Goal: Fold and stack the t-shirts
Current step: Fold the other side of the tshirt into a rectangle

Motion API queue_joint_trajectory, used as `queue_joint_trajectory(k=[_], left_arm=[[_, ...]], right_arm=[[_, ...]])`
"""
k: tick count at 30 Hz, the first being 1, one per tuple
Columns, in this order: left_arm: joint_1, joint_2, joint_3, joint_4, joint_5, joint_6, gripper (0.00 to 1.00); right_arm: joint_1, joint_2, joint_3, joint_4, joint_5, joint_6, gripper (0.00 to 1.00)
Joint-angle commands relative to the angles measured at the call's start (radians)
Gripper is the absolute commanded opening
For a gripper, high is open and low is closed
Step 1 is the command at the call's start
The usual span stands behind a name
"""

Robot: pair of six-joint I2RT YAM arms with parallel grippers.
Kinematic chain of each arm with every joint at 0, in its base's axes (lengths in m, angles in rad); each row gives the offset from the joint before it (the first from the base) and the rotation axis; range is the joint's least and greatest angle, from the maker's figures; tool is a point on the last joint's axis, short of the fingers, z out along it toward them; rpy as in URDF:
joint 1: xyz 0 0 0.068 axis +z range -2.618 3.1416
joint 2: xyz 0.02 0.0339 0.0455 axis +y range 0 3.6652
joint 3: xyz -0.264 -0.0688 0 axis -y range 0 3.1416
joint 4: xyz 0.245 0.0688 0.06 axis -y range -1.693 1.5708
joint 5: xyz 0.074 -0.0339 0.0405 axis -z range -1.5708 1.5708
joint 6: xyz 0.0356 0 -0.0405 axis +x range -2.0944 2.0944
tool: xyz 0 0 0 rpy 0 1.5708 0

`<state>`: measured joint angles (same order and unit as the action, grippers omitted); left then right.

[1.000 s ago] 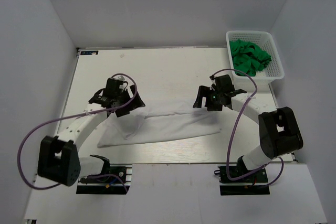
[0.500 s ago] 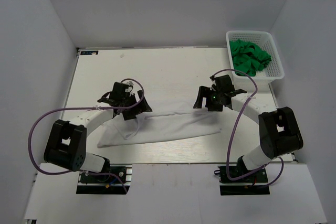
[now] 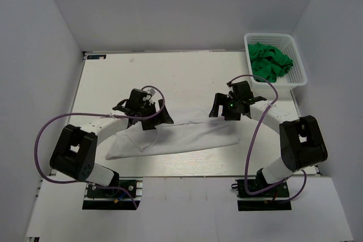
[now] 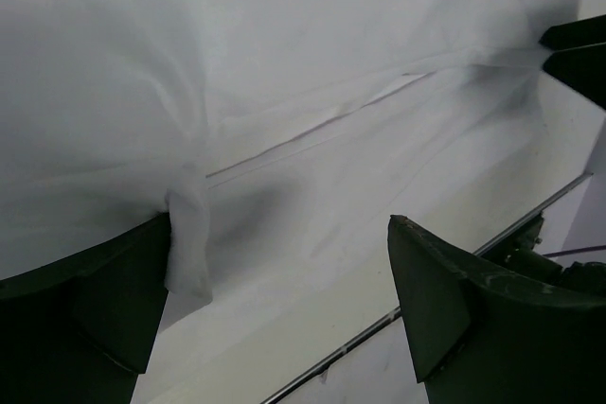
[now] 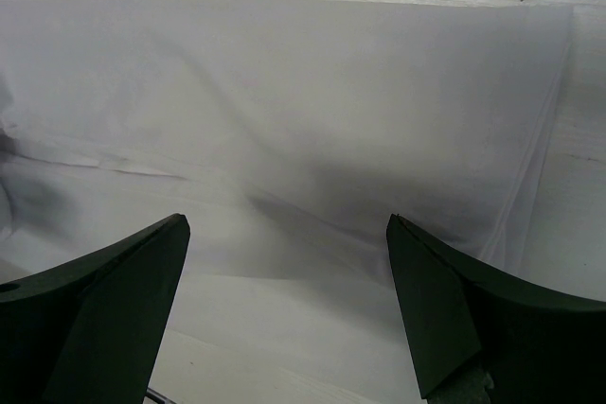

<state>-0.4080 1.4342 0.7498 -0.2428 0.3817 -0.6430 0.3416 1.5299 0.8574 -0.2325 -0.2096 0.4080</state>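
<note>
**Cloth snag at the left finger threatens the fold**

White tabletop [image 3: 187, 75] fills the space between plain white walls, and the white t-shirt [image 3: 187, 134] lies on it as a long, narrow band. It runs from near the near-left corner across the middle towards the right edge, with one long side parallel to the near edge.

The main risk sits at the shirt's left part. In the left wrist view, a small flap of cloth [image 4: 187, 253] drapes against the inner face of one finger [image 4: 95, 300] of the left gripper [image 4: 279, 224]. If that arm lifts or swings away with the flap hanging there, the thin fabric would likely drag along and pull the band crooked or open it. On the right, a low close could pinch more layers than intended, since the cloth under that gripper is creased and offers only a low ridge.

Both tools stand wide. The left gripper's jaws are spread well apart with nothing clamped between them, and they touch the shirt only at that flap. The right gripper [image 5: 286, 222] hovers over the band's right end, equally wide, gripping nothing; I cannot tell whether its tips touch the cloth.

Farther back, at the far-right corner, the white lattice basket [image 3: 281, 83] holds crumpled green t-shirts [image 3: 269, 60], well apart from the left arm but close beside the right one and, by my reading, not yet folded.
</note>
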Motion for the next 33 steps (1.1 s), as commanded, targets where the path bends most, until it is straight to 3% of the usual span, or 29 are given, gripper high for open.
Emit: queue_joint_trajectory(k=[1, 3, 6, 11, 14, 16, 19, 21, 28, 33], left_arm=[[-0.028, 0.028, 0.051, -0.088, -0.053, 0.025, 1.0], [-0.037, 0.037, 0.097, -0.2, -0.137, 0.054, 1.0], [-0.037, 0.037, 0.195, -0.356, -0.375, 0.054, 1.0], [-0.037, -0.007, 0.261, -0.47, -0.494, 0.045, 1.0], [-0.012, -0.049, 0.276, -0.585, -0.61, -0.021, 1.0], [-0.002, -0.074, 0.267, -0.688, -0.774, -0.102, 1.0], [0.043, -0.084, 0.237, -0.746, -0.862, -0.204, 1.0], [0.09, -0.084, 0.214, -0.747, -0.847, -0.26, 1.0], [0.218, -0.057, 0.105, -0.454, -0.813, -0.268, 0.99], [0.25, -0.057, 0.076, -0.31, -0.802, -0.21, 0.79]], right_arm=[[-0.003, -0.011, 0.023, -0.002, -0.002, -0.011, 0.9], [-0.001, -0.019, 0.023, -0.005, 0.007, -0.011, 0.9], [-0.003, -0.025, 0.022, -0.011, 0.019, -0.017, 0.9], [-0.001, -0.019, 0.026, -0.011, 0.024, -0.021, 0.9], [0.0, -0.024, 0.034, -0.031, 0.033, -0.028, 0.9], [-0.001, -0.034, 0.032, -0.031, 0.041, -0.029, 0.9], [0.0, -0.033, 0.045, -0.039, 0.044, -0.041, 0.9], [-0.003, -0.024, 0.054, -0.048, 0.045, -0.041, 0.9], [-0.001, 0.015, 0.104, -0.087, 0.035, -0.066, 0.9], [-0.003, 0.019, 0.115, -0.113, 0.044, -0.072, 0.9]])
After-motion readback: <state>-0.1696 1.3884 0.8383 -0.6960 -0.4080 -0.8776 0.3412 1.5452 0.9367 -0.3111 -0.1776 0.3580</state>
